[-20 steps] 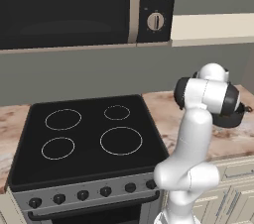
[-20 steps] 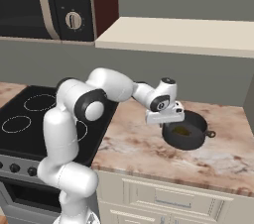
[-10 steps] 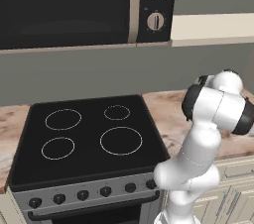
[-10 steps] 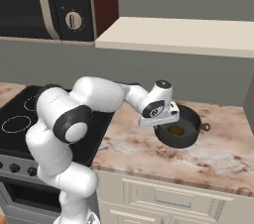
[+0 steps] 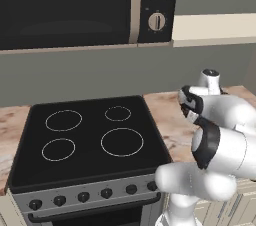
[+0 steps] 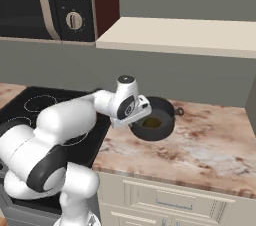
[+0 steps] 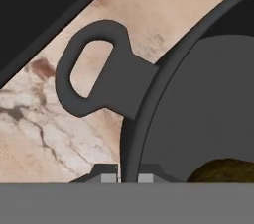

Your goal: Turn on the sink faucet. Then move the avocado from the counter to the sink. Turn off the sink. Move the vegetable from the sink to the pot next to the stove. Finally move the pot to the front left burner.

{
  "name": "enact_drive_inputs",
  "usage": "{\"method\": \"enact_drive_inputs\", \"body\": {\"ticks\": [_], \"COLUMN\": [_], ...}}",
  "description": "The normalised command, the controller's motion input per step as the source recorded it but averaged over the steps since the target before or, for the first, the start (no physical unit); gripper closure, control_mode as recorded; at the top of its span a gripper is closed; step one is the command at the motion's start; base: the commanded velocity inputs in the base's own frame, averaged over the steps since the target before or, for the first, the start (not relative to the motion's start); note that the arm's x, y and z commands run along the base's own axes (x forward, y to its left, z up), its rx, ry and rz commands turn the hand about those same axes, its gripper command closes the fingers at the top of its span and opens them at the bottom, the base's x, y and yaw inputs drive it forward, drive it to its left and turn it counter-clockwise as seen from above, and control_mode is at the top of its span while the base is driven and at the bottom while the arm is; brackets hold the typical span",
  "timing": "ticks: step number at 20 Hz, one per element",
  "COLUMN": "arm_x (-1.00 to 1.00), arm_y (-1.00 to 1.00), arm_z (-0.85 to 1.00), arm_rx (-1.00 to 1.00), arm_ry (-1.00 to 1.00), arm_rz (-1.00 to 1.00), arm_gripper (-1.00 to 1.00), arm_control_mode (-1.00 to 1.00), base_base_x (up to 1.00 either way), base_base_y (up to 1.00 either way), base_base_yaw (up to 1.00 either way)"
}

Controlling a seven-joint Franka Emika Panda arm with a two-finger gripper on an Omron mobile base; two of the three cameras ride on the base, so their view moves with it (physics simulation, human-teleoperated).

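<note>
My gripper (image 6: 136, 121) is shut on the left rim of the small dark grey pot (image 6: 159, 112). The pot hangs just right of the black stove (image 5: 90, 167), over the marbled counter (image 6: 200, 145). The brownish-olive avocado (image 6: 151, 123) lies inside the pot. In the hand view the pot's rim (image 7: 130, 134) runs between my fingertips (image 7: 104, 176), its loop handle (image 7: 94, 74) juts over the counter, and the avocado (image 7: 223, 171) peeks in at the lower right. The front left burner (image 5: 58, 149) is bare. My arm covers the pot in the left base view. The sink and faucet are out of view.
A dark microwave (image 5: 65, 5) with a dial hangs above the stove. A cream shelf (image 6: 175, 35) juts out over the counter behind the pot. A row of black knobs (image 5: 82, 197) lines the stove's front. Cream cabinets (image 6: 165, 200) sit below the counter.
My arm has carried the pot, with the avocado in it, leftward along the counter toward the stove. The elbow has swung out toward the cameras.
</note>
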Motion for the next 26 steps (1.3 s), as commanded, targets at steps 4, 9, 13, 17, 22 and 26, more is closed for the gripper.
{"method": "enact_drive_inputs", "body": {"ticks": [4,9,13,17,22,26], "arm_x": [-0.38,-0.41,-0.23,-0.1,-0.13,-0.16], "arm_y": [1.0,1.0,1.0,1.0,1.0,1.0], "arm_z": [0.42,0.37,0.38,0.44,0.31,0.1], "arm_rx": [-0.12,-0.1,-0.04,-0.02,-0.02,-0.03], "arm_ry": [0.0,0.01,0.08,0.1,0.1,0.1], "arm_rz": [0.23,0.29,0.38,0.39,0.4,0.4], "arm_gripper": [1.0,1.0,1.0,1.0,1.0,1.0], "arm_control_mode": [-1.0,-1.0,-1.0,-1.0,-1.0,-1.0], "base_base_x": [0.0,0.0,0.0,0.0,0.0,0.0], "base_base_y": [0.0,0.0,0.0,0.0,0.0,0.0], "base_base_yaw": [0.0,0.0,0.0,0.0,0.0,0.0]}}
